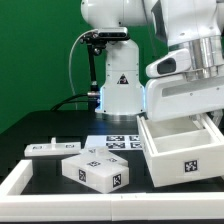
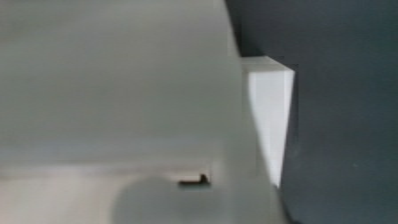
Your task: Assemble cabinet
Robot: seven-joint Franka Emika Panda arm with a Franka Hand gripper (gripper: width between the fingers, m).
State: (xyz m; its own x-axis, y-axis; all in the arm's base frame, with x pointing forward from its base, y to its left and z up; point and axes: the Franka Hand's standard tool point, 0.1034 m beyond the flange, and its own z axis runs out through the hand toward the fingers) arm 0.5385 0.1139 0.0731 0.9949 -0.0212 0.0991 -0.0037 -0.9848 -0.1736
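Claw (image 1: 191, 111) clenched over the cabinet body (image 1: 182, 158), a white open box with 1 black-and-white tag in front.

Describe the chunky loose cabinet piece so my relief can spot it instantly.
Start at the large open cabinet body on the exterior view's right. Just to its left lies a white block. Unlike the flat piece farther back, it is thick, with tags on three faces.
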